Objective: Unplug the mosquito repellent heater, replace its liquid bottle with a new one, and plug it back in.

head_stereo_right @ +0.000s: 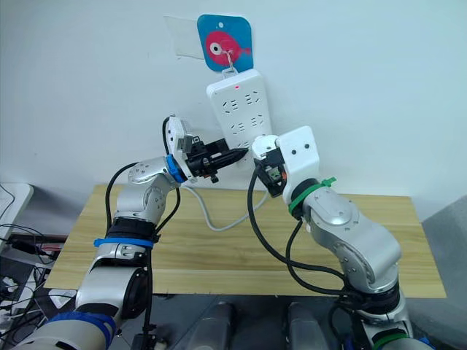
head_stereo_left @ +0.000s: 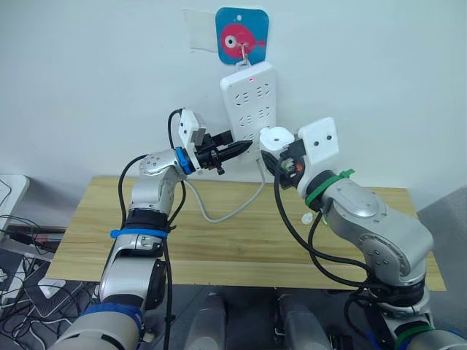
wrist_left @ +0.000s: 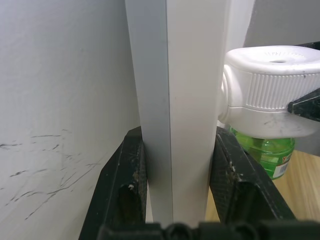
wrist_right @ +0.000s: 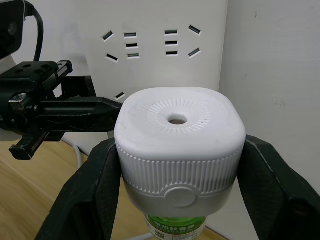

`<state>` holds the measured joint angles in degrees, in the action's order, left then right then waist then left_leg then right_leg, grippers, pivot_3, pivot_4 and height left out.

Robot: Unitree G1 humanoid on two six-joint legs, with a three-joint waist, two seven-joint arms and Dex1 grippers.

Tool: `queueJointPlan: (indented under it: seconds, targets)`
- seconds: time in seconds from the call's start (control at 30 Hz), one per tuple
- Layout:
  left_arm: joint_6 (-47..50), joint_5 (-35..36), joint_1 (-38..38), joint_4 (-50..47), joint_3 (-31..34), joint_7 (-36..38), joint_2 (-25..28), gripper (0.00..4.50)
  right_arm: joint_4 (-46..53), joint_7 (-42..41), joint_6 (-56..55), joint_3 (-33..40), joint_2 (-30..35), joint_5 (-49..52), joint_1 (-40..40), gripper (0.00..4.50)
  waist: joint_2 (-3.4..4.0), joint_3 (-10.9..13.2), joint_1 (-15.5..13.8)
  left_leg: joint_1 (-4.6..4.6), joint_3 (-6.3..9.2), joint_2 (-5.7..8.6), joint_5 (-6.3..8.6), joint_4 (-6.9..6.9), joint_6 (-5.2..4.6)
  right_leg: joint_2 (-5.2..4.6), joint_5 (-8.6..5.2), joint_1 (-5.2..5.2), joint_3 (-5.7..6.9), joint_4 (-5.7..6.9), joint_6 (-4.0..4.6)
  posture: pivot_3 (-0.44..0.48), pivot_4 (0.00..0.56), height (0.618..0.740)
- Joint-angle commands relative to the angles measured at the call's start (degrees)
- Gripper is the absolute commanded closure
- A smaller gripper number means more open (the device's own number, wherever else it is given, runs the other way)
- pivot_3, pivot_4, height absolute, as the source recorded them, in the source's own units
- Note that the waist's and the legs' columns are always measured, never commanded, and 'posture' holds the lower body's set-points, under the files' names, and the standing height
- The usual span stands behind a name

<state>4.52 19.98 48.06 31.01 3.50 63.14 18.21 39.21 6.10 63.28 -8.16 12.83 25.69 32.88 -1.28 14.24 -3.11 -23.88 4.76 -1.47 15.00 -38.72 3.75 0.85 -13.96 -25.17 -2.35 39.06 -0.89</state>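
The mosquito repellent heater (wrist_right: 180,135) is a white rounded unit with a round vent hole. A green liquid bottle (wrist_left: 265,152) sits screwed in beneath it. My right gripper (wrist_right: 180,150) is shut on the heater's ribbed sides. It holds the heater (head_stereo_left: 277,137) close against the lower face of the white power strip (head_stereo_left: 249,95) on the wall. The prongs are hidden. My left gripper (head_stereo_left: 241,148) is shut on the strip's left edge, one finger at the back and one on the front face.
The strip hangs from a blue fish hook (head_stereo_left: 242,35). Its white cable (head_stereo_left: 226,211) loops down onto the wooden table (head_stereo_left: 219,240). A small white piece (head_stereo_left: 308,217) lies on the table by my right arm. Loose cables lie on the floor at left.
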Motion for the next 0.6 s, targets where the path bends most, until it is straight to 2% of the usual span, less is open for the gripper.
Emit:
queueJointPlan:
  seconds: [0.03,0.33,0.6]
  targets:
    - [-0.6,1.3,0.7,-3.5,-1.8,3.3,-1.5,3.14,-2.4,-0.4,-4.2,-0.6,-1.5,-3.4,1.6,1.6,0.0,0.0,0.1,0.0,0.0,0.0,0.0,0.0,0.0,0.0,0.0,0.0,0.0,0.0,0.0,0.198,0.223,0.74]
    - [1.7,2.3,0.8,-4.4,-1.4,4.7,-1.8,3.14,-5.8,-4.0,-11.3,-0.9,-1.0,-7.7,0.1,1.6,0.0,0.0,0.4,0.06,-0.01,-0.02,-0.01,-0.02,0.0,0.02,0.0,0.01,-0.01,0.08,0.0,0.198,0.23,0.74]
    - [-1.1,0.3,1.4,-1.3,-1.3,4.2,-1.4,3.14,-5.8,-5.5,-11.5,-0.1,-2.0,-8.3,-1.2,1.6,0.0,0.0,0.4,0.06,-0.01,-0.04,-0.01,-0.02,0.0,0.05,0.0,0.01,-0.01,0.08,0.01,0.198,0.23,0.74]
